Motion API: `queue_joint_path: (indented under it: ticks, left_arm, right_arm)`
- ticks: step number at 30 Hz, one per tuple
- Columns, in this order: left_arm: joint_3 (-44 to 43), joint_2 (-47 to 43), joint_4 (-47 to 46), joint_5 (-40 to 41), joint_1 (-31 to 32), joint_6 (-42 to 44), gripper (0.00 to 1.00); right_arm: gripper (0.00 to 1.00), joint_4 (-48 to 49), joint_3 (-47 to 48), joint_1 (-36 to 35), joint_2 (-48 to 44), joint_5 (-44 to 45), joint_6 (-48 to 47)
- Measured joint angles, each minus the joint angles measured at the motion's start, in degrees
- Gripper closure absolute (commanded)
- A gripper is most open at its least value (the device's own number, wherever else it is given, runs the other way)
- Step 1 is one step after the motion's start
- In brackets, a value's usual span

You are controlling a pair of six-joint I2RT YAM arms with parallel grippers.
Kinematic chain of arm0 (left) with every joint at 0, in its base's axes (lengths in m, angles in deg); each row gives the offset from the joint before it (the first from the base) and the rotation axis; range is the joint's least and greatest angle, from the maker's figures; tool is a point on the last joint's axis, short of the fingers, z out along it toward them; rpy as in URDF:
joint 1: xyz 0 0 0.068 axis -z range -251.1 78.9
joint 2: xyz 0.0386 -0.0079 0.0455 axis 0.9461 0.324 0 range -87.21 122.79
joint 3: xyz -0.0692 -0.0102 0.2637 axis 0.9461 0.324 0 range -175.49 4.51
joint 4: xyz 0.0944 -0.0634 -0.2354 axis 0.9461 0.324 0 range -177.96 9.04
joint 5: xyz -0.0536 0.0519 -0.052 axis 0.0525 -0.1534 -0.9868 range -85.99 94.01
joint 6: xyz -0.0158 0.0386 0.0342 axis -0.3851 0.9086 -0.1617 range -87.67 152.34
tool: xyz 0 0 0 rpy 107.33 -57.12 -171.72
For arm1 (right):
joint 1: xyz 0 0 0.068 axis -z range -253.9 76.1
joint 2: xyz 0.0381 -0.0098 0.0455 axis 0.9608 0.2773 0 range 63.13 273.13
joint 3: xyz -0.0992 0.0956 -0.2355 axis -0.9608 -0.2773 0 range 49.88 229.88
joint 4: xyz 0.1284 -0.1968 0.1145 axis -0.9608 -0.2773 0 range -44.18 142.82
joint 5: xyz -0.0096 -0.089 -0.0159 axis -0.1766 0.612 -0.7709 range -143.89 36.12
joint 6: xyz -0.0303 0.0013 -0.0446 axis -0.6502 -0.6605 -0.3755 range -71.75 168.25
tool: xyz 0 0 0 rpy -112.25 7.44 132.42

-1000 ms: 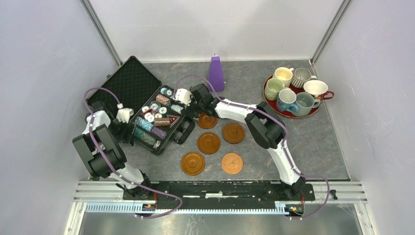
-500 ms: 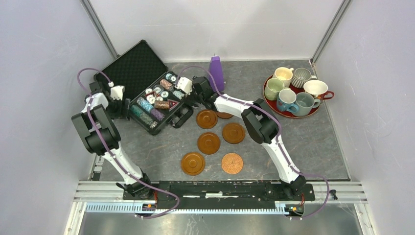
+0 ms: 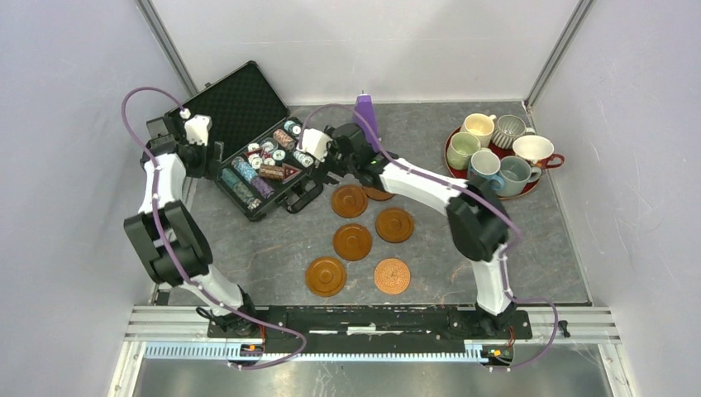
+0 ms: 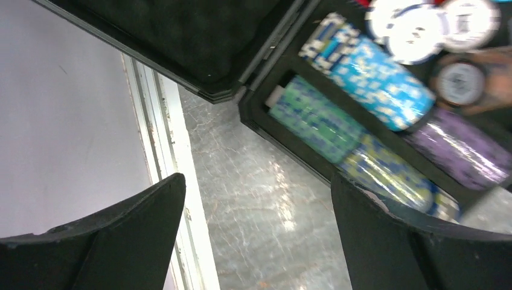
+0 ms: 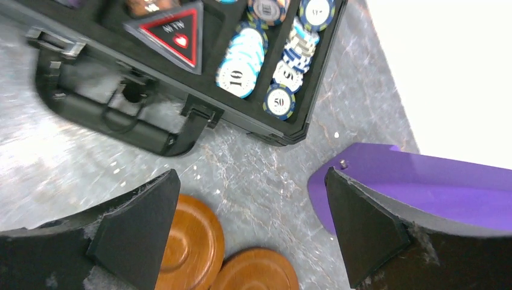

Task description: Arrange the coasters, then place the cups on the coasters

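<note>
Five glossy brown coasters (image 3: 353,241) and one lighter orange-brown coaster (image 3: 392,276) lie loosely in the middle of the table; the rearmost one (image 3: 379,194) is partly under the right arm. Six cups (image 3: 484,169) stand together on the red tray (image 3: 452,171) at the back right. My right gripper (image 3: 332,169) is open and low above bare table, with two coasters (image 5: 190,241) just below its fingertips (image 5: 145,223) in the right wrist view. My left gripper (image 4: 256,181) is open and empty over the table beside the case's left corner.
An open black case (image 3: 248,107) of striped poker chips (image 3: 263,169) sits at the back left, its handle (image 5: 121,121) facing the coasters. A purple cone (image 3: 364,120) stands behind the right gripper, close to its right finger. Walls enclose the table on three sides.
The poker chip case has slid toward the back and turned a little. My left arm moved back with it and its jaws have opened off the case. The rearmost coaster has come into view.
</note>
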Motion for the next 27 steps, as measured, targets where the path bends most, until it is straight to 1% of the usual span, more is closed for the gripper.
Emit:
queue_joint_path:
  ticks: [4,7,10,13,15,16,17,18,21,23,27]
  left_arm:
    - [1.46,-9.18,3.54,-2.36,0.68,0.66,0.00]
    - [1.99,-15.21,8.50,-5.01,1.03,2.62,0.00]
    - [2.67,-19.93,13.60,-8.07,3.50,5.29,0.00]
    - [6.14,-24.37,17.59,-10.56,11.34,7.06,0.00]
    - [9.77,-26.56,18.99,-11.17,18.62,7.43,0.00]
    - [11.72,-27.23,19.47,-11.34,22.51,7.41,0.00]
    - [15.43,-27.54,19.80,-11.30,30.21,7.39,0.00]
    - [15.61,-27.52,19.85,-11.34,30.58,7.39,0.00]
    - [21.73,-27.10,18.10,-9.38,41.51,6.56,0.00]
    - [25.11,-26.73,16.92,-8.39,46.90,5.70,0.00]
    - [28.81,-25.51,13.55,-4.90,54.47,4.57,0.01]
  right_arm:
    - [0.02,-1.97,-7.30,0.46,-12.44,-4.37,-0.26]
    - [0.02,-3.89,-12.92,1.90,-20.09,-7.85,-0.22]
    - [0.02,-3.76,-21.86,4.55,-27.36,-11.69,1.42]
    - [0.02,-5.46,-30.71,7.69,-33.00,-14.53,2.21]
    - [0.02,-7.52,-34.27,9.68,-34.84,-16.48,1.97]
    - [0.02,-8.79,-35.71,10.67,-35.45,-17.66,1.49]
    - [0.02,-9.99,-36.87,11.47,-35.93,-18.64,1.09]
    - [0.01,-10.95,-38.03,12.22,-36.41,-19.34,0.46]
    - [0.01,-13.27,-43.04,13.42,-39.01,-20.24,-2.10]
    - [0.01,-14.34,-46.45,13.40,-41.18,-20.28,-3.63]
    - [0.01,-16.22,-51.30,13.29,-43.71,-20.24,-6.12]
